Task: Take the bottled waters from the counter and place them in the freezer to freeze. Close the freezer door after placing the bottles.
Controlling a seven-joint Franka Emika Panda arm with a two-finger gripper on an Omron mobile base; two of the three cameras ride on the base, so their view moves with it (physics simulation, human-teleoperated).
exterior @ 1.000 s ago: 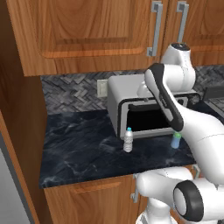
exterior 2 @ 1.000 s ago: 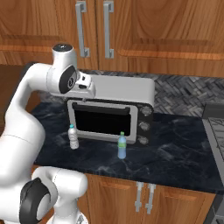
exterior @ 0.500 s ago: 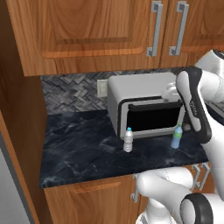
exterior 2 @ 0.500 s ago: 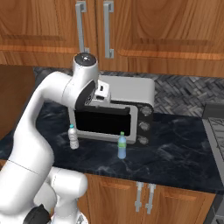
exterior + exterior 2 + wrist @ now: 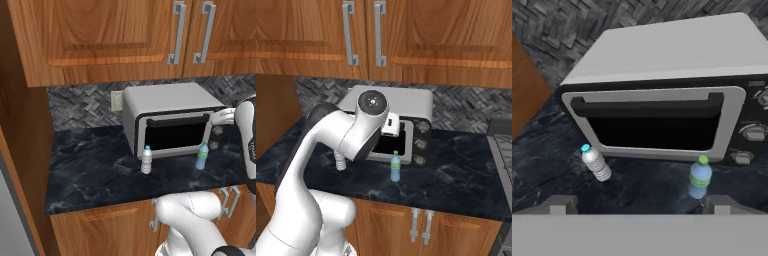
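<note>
Two bottled waters stand upright on the dark marbled counter [image 5: 90, 165] in front of the microwave. The whitish one [image 5: 146, 160] [image 5: 596, 163] is on the left, and in the right base view my arm partly covers it [image 5: 340, 161]. The blue-tinted one [image 5: 202, 156] [image 5: 395, 166] [image 5: 700, 177] stands to the right, below the microwave's knobs. My gripper [image 5: 640, 204] hangs above the counter in front of both bottles, looking down at them. It is open, its fingertips [image 5: 562, 202] are far apart, and nothing is between them. The freezer and its door are out of view.
A grey microwave [image 5: 170, 120] with a black window sits against the herringbone tiled wall [image 5: 80, 107]. Wooden wall cabinets [image 5: 115, 35] hang above it. A tall wooden panel [image 5: 25, 150] bounds the counter on the left. A stove edge [image 5: 502, 145] lies at the right.
My arm has swung to the right across the front of the microwave, and the hand has come down towards the bottles. The bottles have not moved.
</note>
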